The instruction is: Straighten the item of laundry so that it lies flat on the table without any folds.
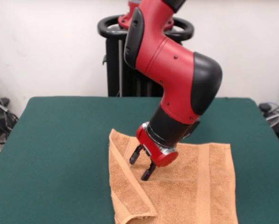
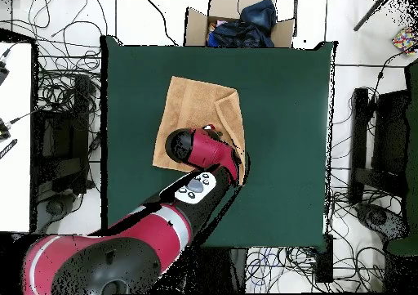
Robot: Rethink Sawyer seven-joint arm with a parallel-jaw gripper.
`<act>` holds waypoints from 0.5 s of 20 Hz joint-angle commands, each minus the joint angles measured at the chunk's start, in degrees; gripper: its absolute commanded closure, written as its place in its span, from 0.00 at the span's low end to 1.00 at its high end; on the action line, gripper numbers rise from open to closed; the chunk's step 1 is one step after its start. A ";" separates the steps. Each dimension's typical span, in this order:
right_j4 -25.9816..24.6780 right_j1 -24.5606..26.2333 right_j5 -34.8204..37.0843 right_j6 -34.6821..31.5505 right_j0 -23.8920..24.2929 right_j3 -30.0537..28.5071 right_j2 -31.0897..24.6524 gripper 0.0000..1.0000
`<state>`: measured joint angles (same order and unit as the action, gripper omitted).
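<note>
towel [image 1: 195, 186] on table [image 1: 60, 140], left strip folded over. gripper [image 1: 142, 165] fingers spread, empty, hovering beside fold. pinch fold's free edge [image 1: 144, 198] only, drag outward low, release flat.

towel [image 1: 186, 186] on bench [image 1: 60, 140], toward its front edge in the front view, right of centre | towel's left strip folded over onto the rest | claw [image 1: 142, 164] above the towel, just right of the fold | cardboard box [image 2: 237, 22] beyond the bench's far edge in the overhead view
</note>
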<state>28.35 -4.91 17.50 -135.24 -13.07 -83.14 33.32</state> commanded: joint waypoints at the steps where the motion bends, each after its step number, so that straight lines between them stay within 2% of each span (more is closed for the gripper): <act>1: -1.16 5.34 -4.24 -8.17 -0.52 4.19 1.09 0.00; 5: -0.06 8.16 -3.53 -10.06 -2.54 5.06 4.73 0.00; 10: 3.88 14.93 -3.39 -15.77 -6.68 6.82 11.94 0.00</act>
<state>28.88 1.83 17.19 -135.24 -17.45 -80.37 41.77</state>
